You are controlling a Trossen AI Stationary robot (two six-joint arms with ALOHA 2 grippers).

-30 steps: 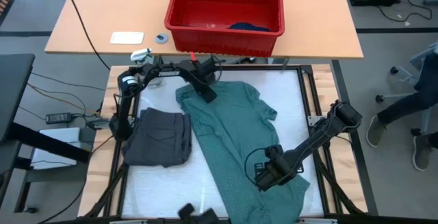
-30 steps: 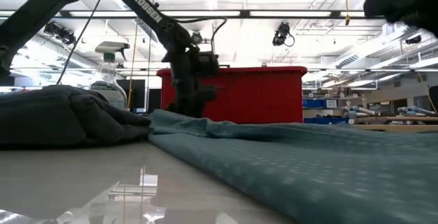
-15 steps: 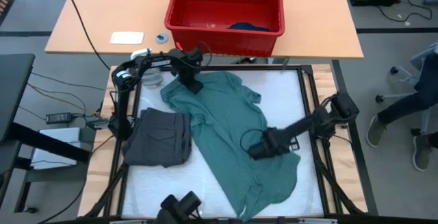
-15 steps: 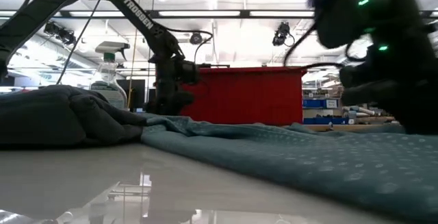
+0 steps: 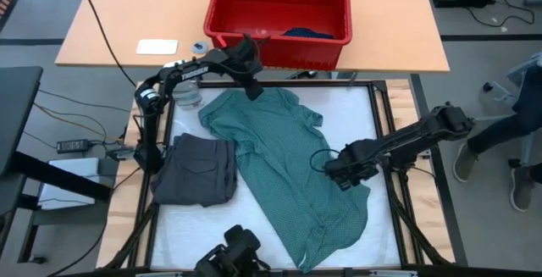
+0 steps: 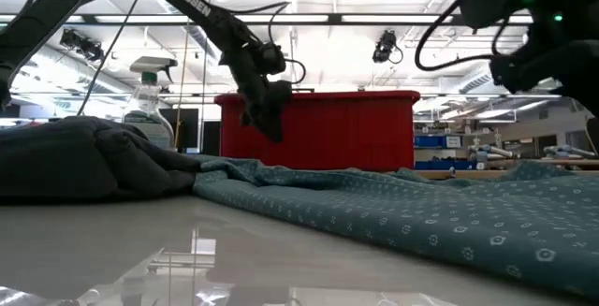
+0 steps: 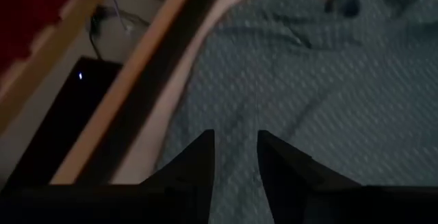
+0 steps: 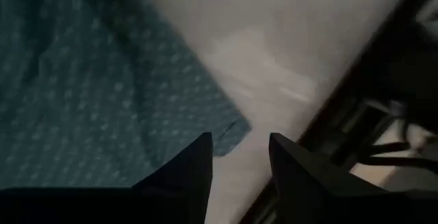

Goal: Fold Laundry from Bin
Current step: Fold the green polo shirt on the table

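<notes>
Teal dotted T-shirt (image 5: pixel 292 171) lies spread diagonally on the white table (image 5: pixel 356 112), collar end toward the red bin (image 5: pixel 279 10), hem toward the near edge. A dark grey garment (image 5: pixel 196 169) sits folded just beside it. A dark blue piece (image 5: pixel 306 33) is in the bin.

Left gripper (image 5: pixel 252 91) hovers over the shirt's collar end by the bin, fingers (image 7: pixel 198 162) a narrow gap apart w/ nothing btwn them. Right gripper (image 5: pixel 343 174) is over the shirt's right edge, part open, also empty.

Shirt looks light, thin, floppy: prob. drags and wrinkles when pulled, no stiffness to hold a crease. Best pinch points: shoulder seams or hem corners, one per gripper, lift together so the cloth stays taut.
</notes>
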